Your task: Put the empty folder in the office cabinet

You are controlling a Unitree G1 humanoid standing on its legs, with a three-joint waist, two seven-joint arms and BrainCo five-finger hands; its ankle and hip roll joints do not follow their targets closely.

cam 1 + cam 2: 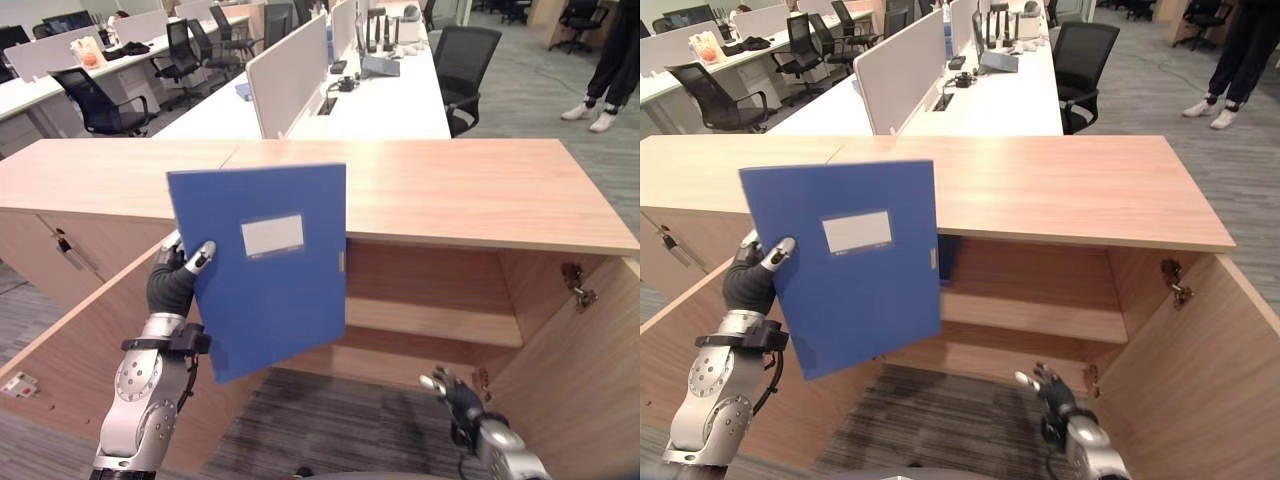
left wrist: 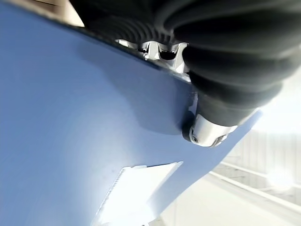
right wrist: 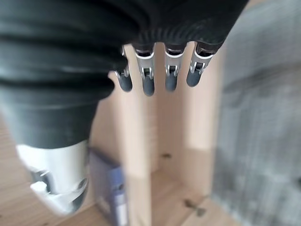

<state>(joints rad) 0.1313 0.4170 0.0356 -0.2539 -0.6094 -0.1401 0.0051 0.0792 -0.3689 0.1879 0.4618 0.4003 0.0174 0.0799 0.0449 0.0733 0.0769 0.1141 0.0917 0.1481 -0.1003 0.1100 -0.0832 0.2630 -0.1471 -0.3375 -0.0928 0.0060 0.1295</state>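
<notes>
Open office cabinet (image 1: 480, 190), left hand (image 1: 172, 282) fingers gripping upright folder (image 1: 265, 265)

The folder (image 1: 265, 265) stands upright at centre-left, before the open cabinet (image 1: 470, 190), pinched by the left hand (image 1: 172, 280) at its left edge. The right hand (image 1: 455, 395) hangs at lower right.

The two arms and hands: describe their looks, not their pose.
Both arms are silver-grey metal with round joint housings. The left hand and right hand wear dark ribbed covers over back and wrist. The fingers are silver with dark rounded tips. A black band rings the left wrist.
</notes>
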